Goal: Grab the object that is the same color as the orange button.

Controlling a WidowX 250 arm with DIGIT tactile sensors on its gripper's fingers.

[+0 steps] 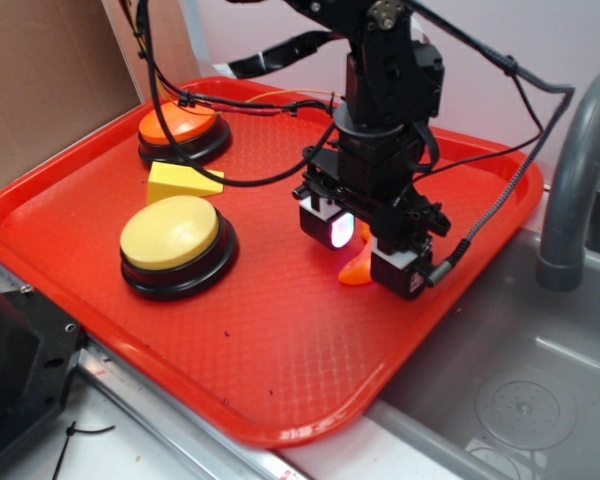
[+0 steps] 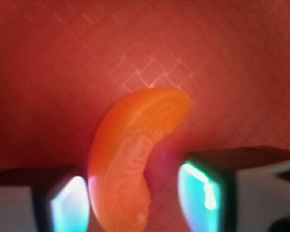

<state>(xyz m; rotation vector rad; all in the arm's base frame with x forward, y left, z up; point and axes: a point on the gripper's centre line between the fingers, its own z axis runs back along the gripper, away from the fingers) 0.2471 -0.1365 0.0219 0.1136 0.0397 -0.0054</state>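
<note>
The red textured plastic tray [image 1: 230, 370] carries the black robot gripper [image 1: 365, 250], its jaws parted around the small glossy orange plastic crescent [image 2: 130, 159] without clearly pinching it. The round orange dome button on a black base [image 1: 180, 130] sits at ten o'clock, well apart.

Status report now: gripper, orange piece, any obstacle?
Gripper open, low over tray. Orange crescent between the fingers, not clamped. Nothing in the way.
</note>
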